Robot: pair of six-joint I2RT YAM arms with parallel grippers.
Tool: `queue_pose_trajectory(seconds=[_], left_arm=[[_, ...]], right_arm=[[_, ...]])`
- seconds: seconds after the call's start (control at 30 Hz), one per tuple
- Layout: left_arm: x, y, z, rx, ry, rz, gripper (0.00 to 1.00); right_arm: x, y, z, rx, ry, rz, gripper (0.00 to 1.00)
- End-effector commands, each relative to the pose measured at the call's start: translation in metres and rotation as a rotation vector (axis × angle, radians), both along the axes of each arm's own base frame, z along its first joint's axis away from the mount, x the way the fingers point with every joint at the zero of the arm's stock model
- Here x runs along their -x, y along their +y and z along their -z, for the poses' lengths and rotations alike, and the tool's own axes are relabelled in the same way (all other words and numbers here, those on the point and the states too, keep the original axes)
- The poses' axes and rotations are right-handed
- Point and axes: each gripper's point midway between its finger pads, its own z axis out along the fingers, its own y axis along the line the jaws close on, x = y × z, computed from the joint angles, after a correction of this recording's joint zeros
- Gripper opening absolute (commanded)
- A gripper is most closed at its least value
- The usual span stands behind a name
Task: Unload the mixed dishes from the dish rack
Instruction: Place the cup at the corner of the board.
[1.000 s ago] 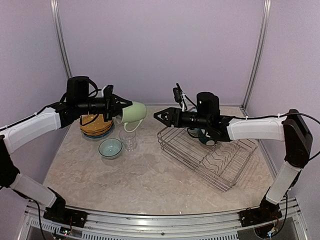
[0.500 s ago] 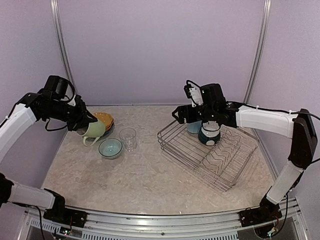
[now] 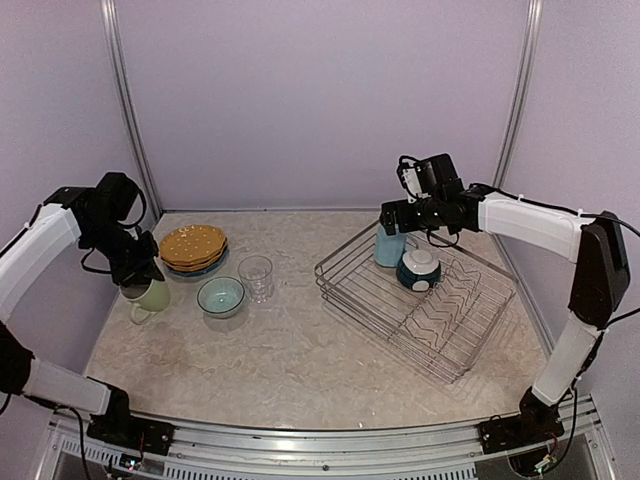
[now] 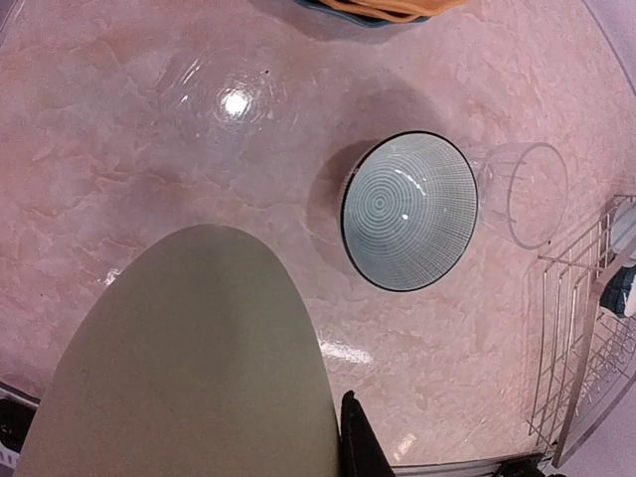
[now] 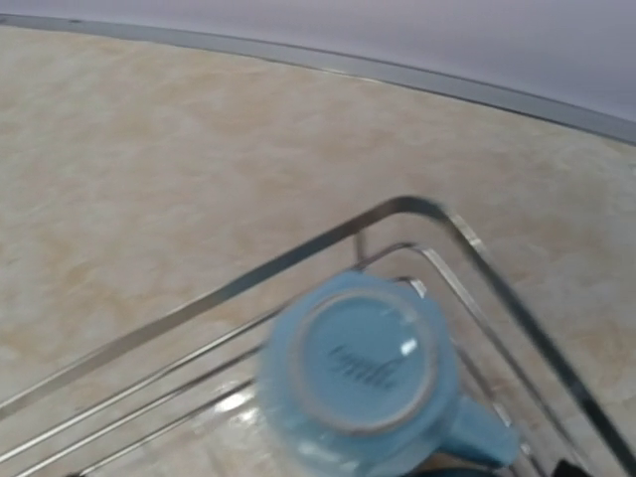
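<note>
Lilac walls close in a marbled beige desk [image 3: 300,370]. Directly under the left claw [image 3: 141,276] is the pale green mug [image 3: 150,296], upright, its handle turned toward the arm bases. The claw is clamped on the mug's rim, and in the left wrist view the mug's wall [image 4: 199,368] fills the lower left corner. Whether the mug's base touches the desk cannot be told.

To that claw's right, apart from it, stands the teal bowl [image 3: 221,296], with the clear glass [image 3: 256,277] just past the bowl. Beyond the claw and a little right, the yellow plates [image 3: 192,245] are stacked on the blue speckled plate [image 3: 207,268].

The right claw [image 3: 389,218] hangs just above the light blue mug [image 3: 387,247], which stands mouth-down in a far corner of the dish rack [image 3: 445,325], its base facing the wrist camera [image 5: 350,362]. That claw is spread wide. Below it and to its right, the dark-blue white-lined bowl [image 3: 418,269] sits in the rack, just beside the mug.
</note>
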Motion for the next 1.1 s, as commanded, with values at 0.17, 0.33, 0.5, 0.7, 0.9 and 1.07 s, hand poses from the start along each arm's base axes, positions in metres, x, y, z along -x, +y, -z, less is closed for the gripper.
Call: queue_pose_trajectory(seconds=[0.17, 0.33, 0.5, 0.7, 0.9, 1.07], left_arm=[[-0.006, 0.023, 0.055, -0.109, 0.162, -0.003, 0.00], [-0.019, 0.023, 0.077, -0.108, 0.208, 0.004, 0.00], [-0.025, 0.026, 0.097, -0.132, 0.262, 0.009, 0.06], [-0.026, 0.027, 0.112, -0.142, 0.298, 0.014, 0.16], [-0.026, 0.027, 0.115, -0.138, 0.303, 0.016, 0.23], [-0.026, 0.022, 0.101, -0.112, 0.266, 0.022, 0.34]], right_arm=[[-0.029, -0.013, 0.038, 0.083, 0.097, 0.033, 1.00], [-0.040, -0.010, 0.049, 0.104, 0.114, 0.037, 1.00], [-0.048, -0.009, 0.058, 0.123, 0.125, 0.045, 1.00], [-0.054, -0.009, 0.068, 0.152, 0.134, 0.049, 1.00], [-0.055, -0.009, 0.082, 0.168, 0.155, 0.051, 1.00], [-0.056, -0.007, 0.091, 0.168, 0.164, 0.045, 0.97]])
